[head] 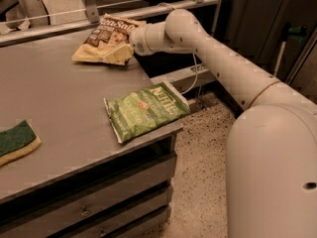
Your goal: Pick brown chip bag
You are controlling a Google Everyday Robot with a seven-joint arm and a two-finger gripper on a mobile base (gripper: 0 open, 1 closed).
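The brown chip bag (103,37), dark brown with pale yellow ends and white "Sea Salt" lettering, lies crumpled at the far edge of the grey table (59,93). My gripper (123,52) is at the bag's right end, touching or just over its pale yellow corner. The white arm (213,48) reaches in from the right across the table's corner. The bag's right edge is partly hidden behind my wrist.
A green "Kettle" chip bag (146,110) lies at the table's near right corner, overhanging the edge. A green and yellow sponge (14,142) sits at the left. A metal rail (74,11) runs behind the table. Drawers (99,202) are under it.
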